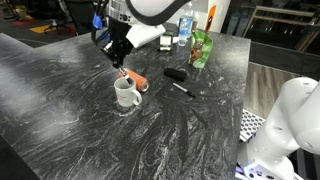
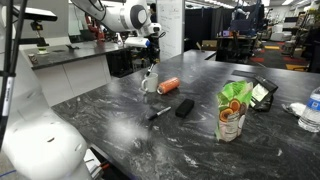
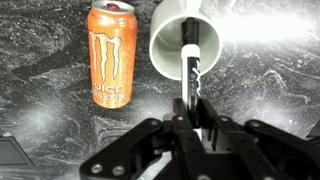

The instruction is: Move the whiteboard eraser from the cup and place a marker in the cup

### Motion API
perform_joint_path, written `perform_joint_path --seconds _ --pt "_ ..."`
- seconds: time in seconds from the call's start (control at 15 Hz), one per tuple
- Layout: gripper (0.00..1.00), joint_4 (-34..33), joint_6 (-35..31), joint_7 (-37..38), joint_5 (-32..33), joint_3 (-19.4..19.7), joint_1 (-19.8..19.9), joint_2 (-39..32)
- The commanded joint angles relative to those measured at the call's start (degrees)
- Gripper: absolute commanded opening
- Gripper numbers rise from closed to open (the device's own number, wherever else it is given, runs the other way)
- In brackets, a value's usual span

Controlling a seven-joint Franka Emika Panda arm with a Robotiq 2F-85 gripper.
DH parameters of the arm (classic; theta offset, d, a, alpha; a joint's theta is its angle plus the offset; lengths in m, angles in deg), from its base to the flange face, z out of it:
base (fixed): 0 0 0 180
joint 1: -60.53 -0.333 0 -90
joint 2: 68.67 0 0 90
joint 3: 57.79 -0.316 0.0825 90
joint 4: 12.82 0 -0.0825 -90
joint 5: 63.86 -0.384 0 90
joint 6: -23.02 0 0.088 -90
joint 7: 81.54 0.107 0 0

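the arm (image 2: 128, 17) is showing white rounded links, its black angular gripper (image 3: 192, 128) sitting at six o'clock in the wrist view.

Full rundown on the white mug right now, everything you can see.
The white mug looks like glossy ceramic, with a side handle. It stands upright on the dark marbled table, mouth open. The black eraser lies apart on the table, not inside. The pincer hangs right above it, gripping a black marker whose far end reaches into the mouth; contact with the wall can't be told. An orange can lies close beside it.
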Motion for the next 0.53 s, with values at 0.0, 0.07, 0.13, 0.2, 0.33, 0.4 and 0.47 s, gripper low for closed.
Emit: perform_joint_path --seconds 0.0,0.07,0.13,0.2,0.33,0.4,0.47 --pt "0.04 1.78 -3.91 0.43 -0.94 -0.12 0.03 1.29" --pt "0.04 2.12 -4.94 0.04 -1.01 -0.06 0.05 1.15" --pt "0.04 2.70 -6.59 -0.49 -0.83 0.07 0.16 1.04" --pt "0.04 3.59 -8.75 -0.66 0.14 0.19 0.38 0.99" --pt "0.04 6.41 -14.02 0.20 1.34 -0.12 0.30 1.17" --pt "0.04 7.57 -16.31 0.36 1.75 -0.06 0.44 0.93" --pt "0.04 8.55 -18.09 0.59 1.84 0.05 0.59 0.69"
